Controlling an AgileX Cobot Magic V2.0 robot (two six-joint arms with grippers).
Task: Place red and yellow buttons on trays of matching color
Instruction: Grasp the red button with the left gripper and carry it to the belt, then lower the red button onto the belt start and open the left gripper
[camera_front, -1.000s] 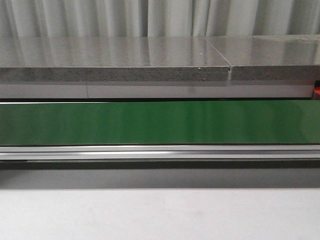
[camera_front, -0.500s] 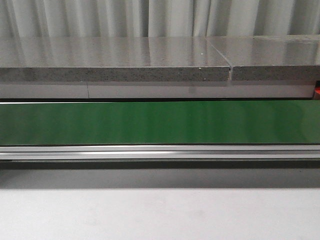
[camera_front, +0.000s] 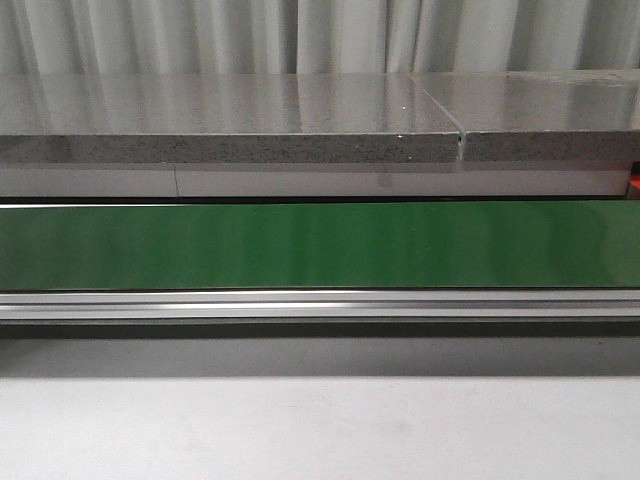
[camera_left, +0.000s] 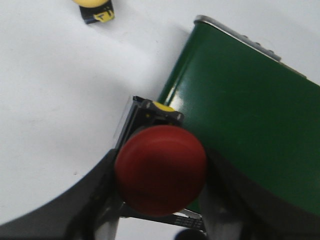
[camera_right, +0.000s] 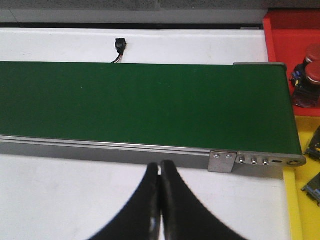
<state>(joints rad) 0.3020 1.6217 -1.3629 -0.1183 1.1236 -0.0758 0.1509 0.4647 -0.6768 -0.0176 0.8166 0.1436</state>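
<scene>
Grey curtains (camera_front: 300, 35) fill the top of the front view, above a speckled grey stone slab (camera_front: 230, 115) with a seam toward the upper right. Below it, a green conveyor belt (camera_front: 320, 245) crosses the frame from edge to edge, with an aluminium rail (camera_front: 320, 303) under it and the white surface (camera_front: 320, 430) along the bottom. Neither arm shows in this view.

In the left wrist view, the left end effector (camera_left: 160, 200) sits at the bottom centre, its dark fingers (camera_left: 102, 200) closed against either side of a red button (camera_left: 161, 169). The button's black base with a yellow mark pokes out above the red cap. It is held over the edge of the green belt, which fills the right half of that frame, with white surface on the left. A yellow button (camera_left: 92, 6) lies at the top left edge, well apart from the held one.

In the right wrist view, the right end effector (camera_right: 160, 172) rises from the bottom centre with its two fingers pressed together and nothing between them, above white surface just beside the belt's rail. A red tray (camera_right: 290, 35) at the upper right holds red buttons (camera_right: 312, 62). A yellow tray (camera_right: 300, 200) at the lower right holds dark parts, cut off by the frame edge. A small black connector (camera_right: 120, 45) lies beyond the belt, upper left of centre.
</scene>
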